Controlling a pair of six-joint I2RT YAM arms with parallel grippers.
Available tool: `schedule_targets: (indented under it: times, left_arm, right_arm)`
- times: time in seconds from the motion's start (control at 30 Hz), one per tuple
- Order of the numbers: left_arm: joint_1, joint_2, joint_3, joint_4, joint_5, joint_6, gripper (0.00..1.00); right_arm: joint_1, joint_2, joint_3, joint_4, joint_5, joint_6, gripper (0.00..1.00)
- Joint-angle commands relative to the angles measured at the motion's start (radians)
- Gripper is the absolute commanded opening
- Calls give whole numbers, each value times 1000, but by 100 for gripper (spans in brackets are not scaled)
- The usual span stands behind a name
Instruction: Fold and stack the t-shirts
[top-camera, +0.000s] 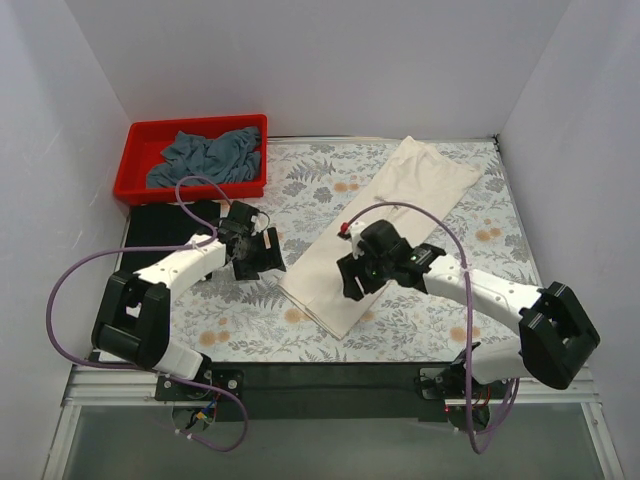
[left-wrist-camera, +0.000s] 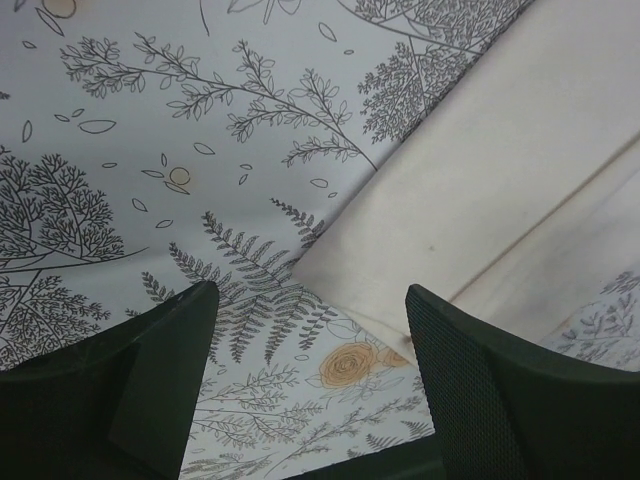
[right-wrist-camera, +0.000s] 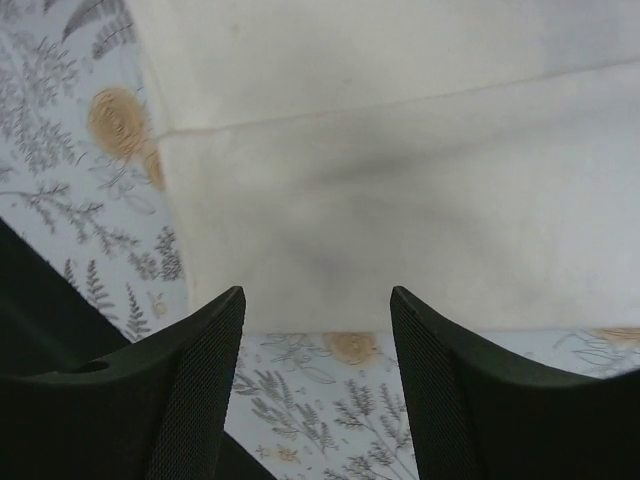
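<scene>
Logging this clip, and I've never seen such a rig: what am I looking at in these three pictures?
Two robot arms stand at the near edge. One picture looks down from above and behind them; the other two come from wrist cameras, dark fingers at the bottom. On the floral tablecloth lies a cream garment folded into a long strip. A black shirt lies at the left; a grey-blue shirt sits crumpled in the red bin. The left gripper and right gripper are open by the strip's near end, holding nothing.
</scene>
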Motion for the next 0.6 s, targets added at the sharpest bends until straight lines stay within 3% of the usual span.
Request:
schedule_targets:
  times: [0.0,0.27,0.57]
  left_arm:
    - [-1,11,-31,17,53,66,70]
    - [-18,32,-45,52,81,90,66]
    - [-74,81,-42,63,7,84,63]
  right_arm:
    - [123,-21,-27,-21,104,58,57]
    - [354,77,27,-33,173,72,57]
    - [459,185,65,-70,236,73,55]
